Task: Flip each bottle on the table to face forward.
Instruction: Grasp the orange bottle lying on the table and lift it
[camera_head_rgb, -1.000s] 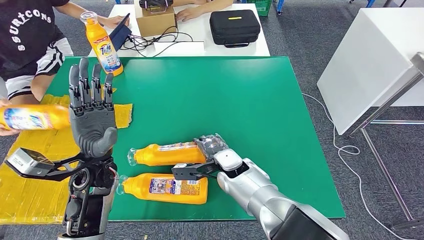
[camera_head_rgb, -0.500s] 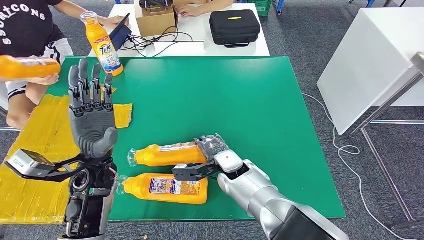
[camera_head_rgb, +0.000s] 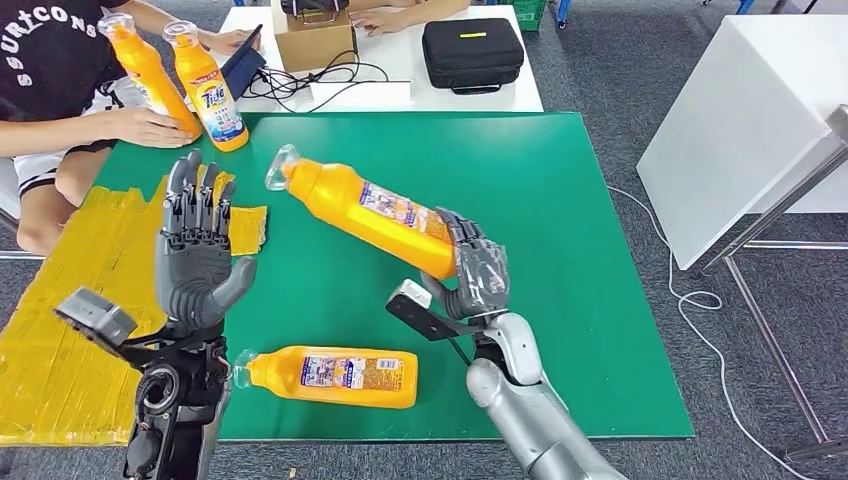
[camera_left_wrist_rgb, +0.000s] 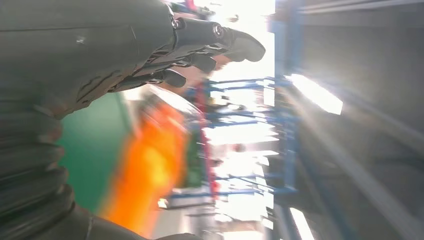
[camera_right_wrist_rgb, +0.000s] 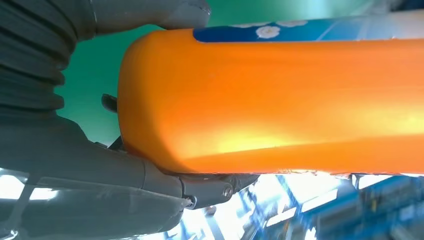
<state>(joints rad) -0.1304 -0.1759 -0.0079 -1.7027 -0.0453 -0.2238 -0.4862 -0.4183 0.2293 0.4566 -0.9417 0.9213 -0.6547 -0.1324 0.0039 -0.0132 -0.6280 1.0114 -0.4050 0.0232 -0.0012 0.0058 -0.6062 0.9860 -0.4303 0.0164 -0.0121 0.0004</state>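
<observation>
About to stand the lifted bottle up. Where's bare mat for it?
Open green mat lies right of the held bottle to the table's right edge. The far left corner is crowded with two upright bottles and a person's hand; another bottle lies near the front edge.

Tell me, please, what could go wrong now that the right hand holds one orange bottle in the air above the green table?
1. The right hand grips the lifted bottle only at its base, with the long neck tilted out to the side, so it might slip or swing.
2. If it drops, it may hit the lying bottle on the table.
3. A person's hand rests by the two standing bottles; a wide swing could come near them.
</observation>
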